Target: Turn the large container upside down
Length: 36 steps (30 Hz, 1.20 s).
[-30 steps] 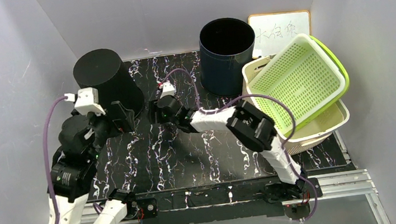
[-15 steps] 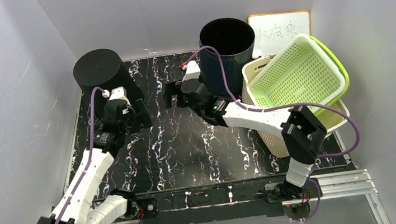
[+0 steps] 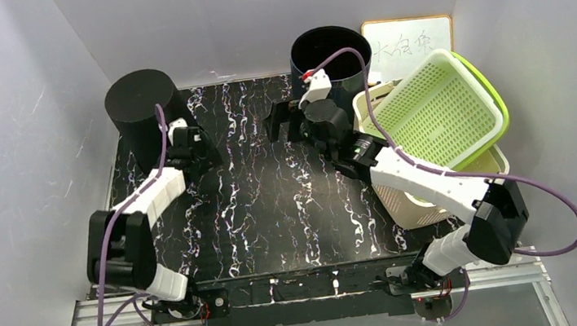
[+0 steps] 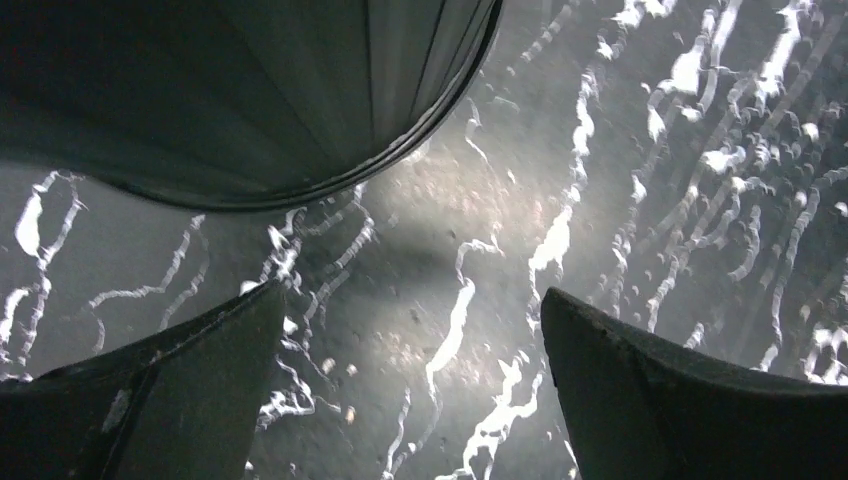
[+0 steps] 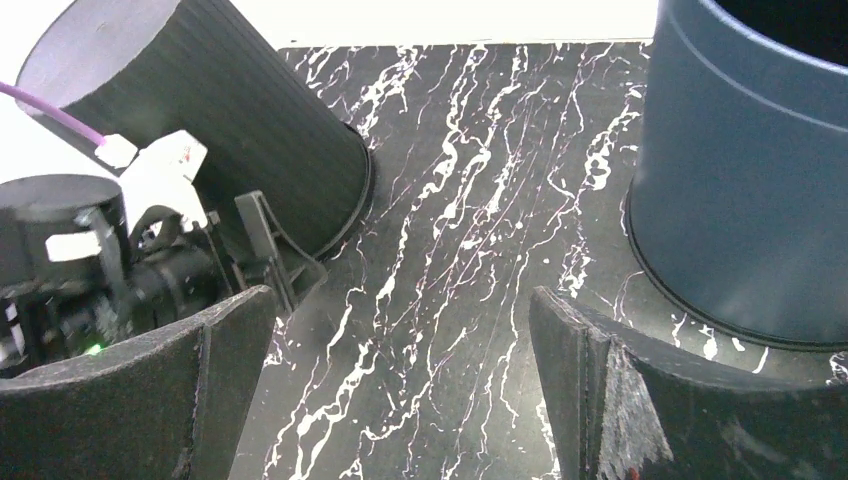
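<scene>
Container [image 4: 250, 90] seemingly just beyond left pincer [image 4: 410, 295]

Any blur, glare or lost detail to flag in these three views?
Top external: even and sharp, but the inside of the open container is featureless black. Left wrist: dim and soft, with a glare patch on the table. Right wrist: bright, back wall blown white.

On the counter [image 3: 275, 214], an inverted container [image 3: 146, 105] stands at ten o'clock, an upright container [image 3: 332, 72] at twelve, stacked baskets [image 3: 436, 117] at two.
</scene>
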Each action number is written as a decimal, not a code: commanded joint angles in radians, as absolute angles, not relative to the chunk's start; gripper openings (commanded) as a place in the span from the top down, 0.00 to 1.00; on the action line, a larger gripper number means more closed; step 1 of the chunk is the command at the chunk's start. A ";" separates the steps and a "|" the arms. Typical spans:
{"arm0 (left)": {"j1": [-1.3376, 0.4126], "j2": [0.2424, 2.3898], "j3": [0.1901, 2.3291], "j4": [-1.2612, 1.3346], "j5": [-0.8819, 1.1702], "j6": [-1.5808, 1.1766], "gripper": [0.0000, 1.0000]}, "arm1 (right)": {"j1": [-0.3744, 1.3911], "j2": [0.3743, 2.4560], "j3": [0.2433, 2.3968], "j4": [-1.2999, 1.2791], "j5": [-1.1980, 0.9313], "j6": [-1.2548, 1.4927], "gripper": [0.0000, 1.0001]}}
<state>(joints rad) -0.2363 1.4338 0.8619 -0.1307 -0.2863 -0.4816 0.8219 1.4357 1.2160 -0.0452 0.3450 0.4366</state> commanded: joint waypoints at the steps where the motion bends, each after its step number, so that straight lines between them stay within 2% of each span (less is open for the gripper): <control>1: -0.122 1.532 0.985 -0.057 -0.326 -0.424 0.02 | 0.805 1.382 1.184 0.016 0.323 0.415 0.02; 11: 0.061 1.819 1.246 0.079 -0.273 -0.272 0.02 | 0.778 1.373 1.169 0.035 0.324 0.379 0.02; 18: 0.097 2.005 1.392 0.183 -0.173 -0.196 0.02 | 0.775 1.351 1.180 0.006 0.371 0.330 0.02; 24: 0.127 2.132 1.597 0.049 -0.020 -0.196 0.02 | 0.772 1.375 1.192 -0.020 0.367 0.281 0.02; 29: 0.127 2.060 1.548 0.009 0.007 -0.193 0.02 | 0.770 1.399 1.220 -0.072 0.386 0.243 0.02; 36: 0.125 1.786 1.377 -0.063 0.060 -0.222 0.02 | 0.763 1.386 1.293 -0.100 0.358 0.202 0.02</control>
